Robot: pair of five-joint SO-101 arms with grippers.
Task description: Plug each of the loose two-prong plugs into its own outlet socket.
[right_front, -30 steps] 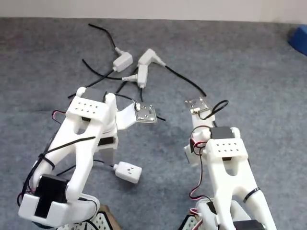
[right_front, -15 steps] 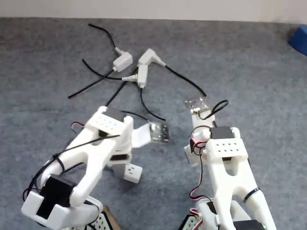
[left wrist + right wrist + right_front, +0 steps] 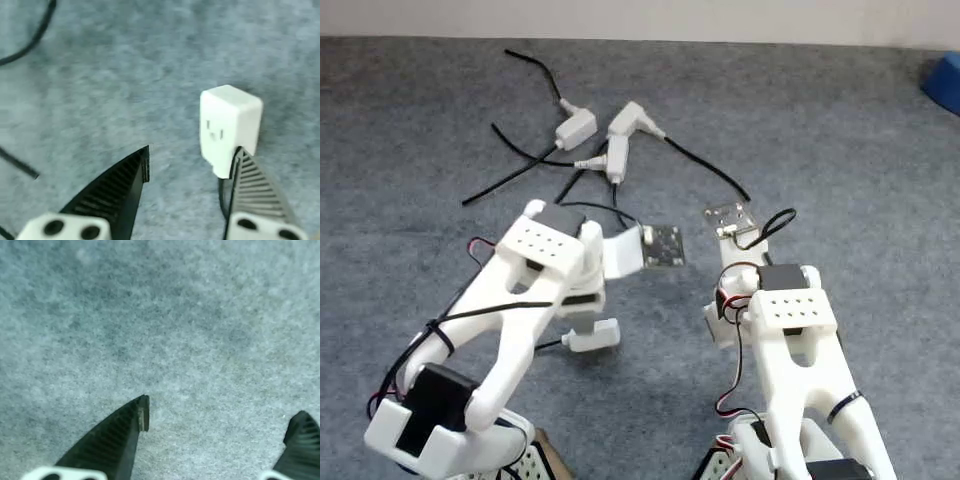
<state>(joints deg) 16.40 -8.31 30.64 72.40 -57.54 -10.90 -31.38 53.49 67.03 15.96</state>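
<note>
Likely step: grabbing outlet socket [image 3: 229, 122]; left pincer [image 3: 192, 152] apart, one finger touching it (not clamped). Next: centre, close. Also right pincer [image 3: 222, 409] apart over surface [image 3: 150, 315]; plugs [image 3: 610, 140] far.

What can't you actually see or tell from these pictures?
- High view: the left arm covers part of the outlet socket.
- High view: the plugs' prongs are too small to make out.
- Left wrist view: a finger hides the outlet socket's lower corner, so whether they touch is unclear.
</note>
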